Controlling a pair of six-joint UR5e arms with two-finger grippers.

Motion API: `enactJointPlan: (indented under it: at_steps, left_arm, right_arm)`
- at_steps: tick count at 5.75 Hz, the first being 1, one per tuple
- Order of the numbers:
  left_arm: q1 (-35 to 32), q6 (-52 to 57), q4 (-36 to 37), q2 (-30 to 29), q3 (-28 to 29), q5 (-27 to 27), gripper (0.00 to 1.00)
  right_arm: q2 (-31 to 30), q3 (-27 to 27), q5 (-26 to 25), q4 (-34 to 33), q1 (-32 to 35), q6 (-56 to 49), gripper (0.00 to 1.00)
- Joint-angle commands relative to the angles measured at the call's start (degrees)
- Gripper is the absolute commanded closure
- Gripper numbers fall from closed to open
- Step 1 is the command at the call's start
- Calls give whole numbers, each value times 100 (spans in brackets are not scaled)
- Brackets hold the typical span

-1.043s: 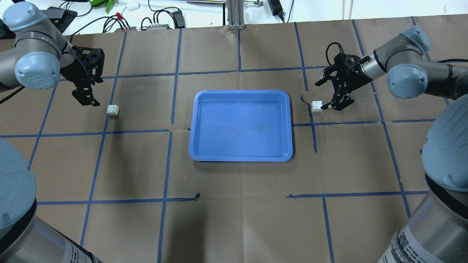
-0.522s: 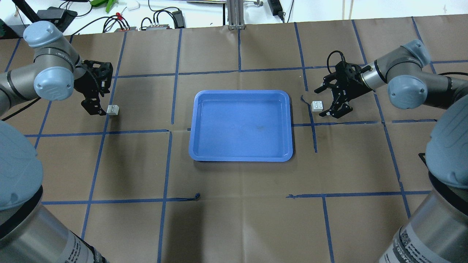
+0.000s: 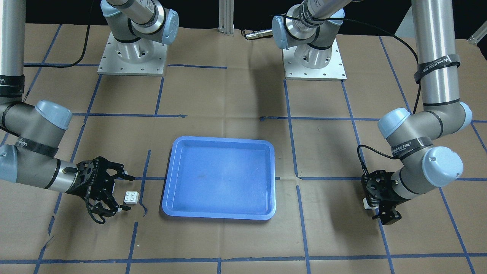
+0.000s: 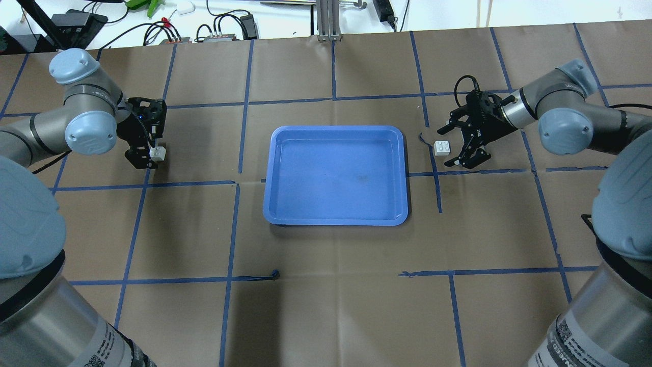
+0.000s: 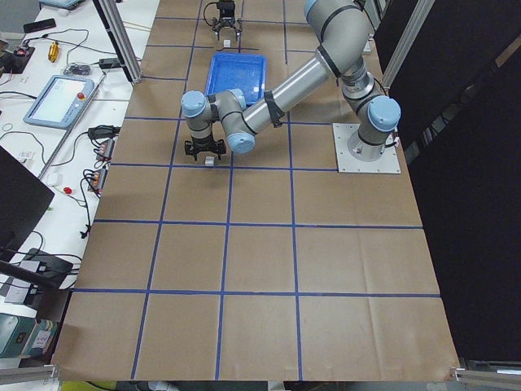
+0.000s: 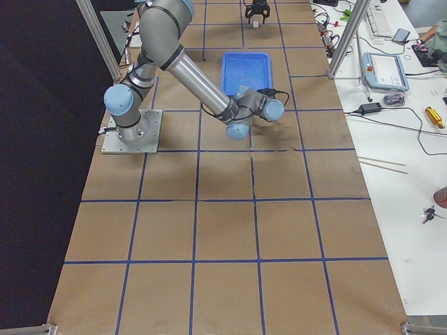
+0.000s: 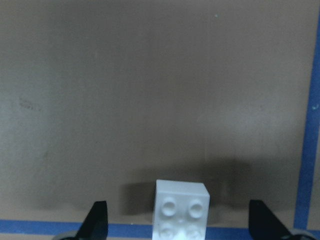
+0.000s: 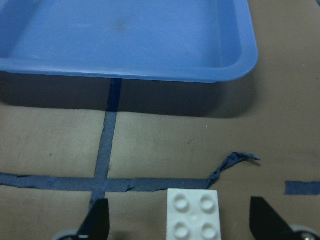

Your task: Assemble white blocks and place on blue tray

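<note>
The left gripper [image 4: 150, 154] sits low over the paper-covered table [image 4: 331, 285], jaws spread wide and gripping nothing; the left white block [image 7: 181, 207] stands studs-up between its fingers with a gap on each side. The right gripper [image 4: 448, 147] is just as wide open, straddling the right white block [image 8: 194, 214] without touching it. The blue tray [image 4: 336, 176] lies mid-table between them, the right block near its right rim, the left block well apart from its left rim
</note>
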Motion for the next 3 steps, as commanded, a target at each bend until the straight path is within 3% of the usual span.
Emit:
enactJointPlan:
  at_steps: [1, 2, 3]
  left_arm:
    - [0, 67, 15, -24, 13, -2, 29]
    - [0, 146, 15, -15, 48, -2, 67]
    - [0, 138, 6, -6, 57, -2, 88]
  right_arm:
    - [18, -2, -12, 9, -3, 17, 9]
    - [18, -2, -72, 0, -3, 17, 17]
    - [18, -2, -143, 0, -3, 34, 28]
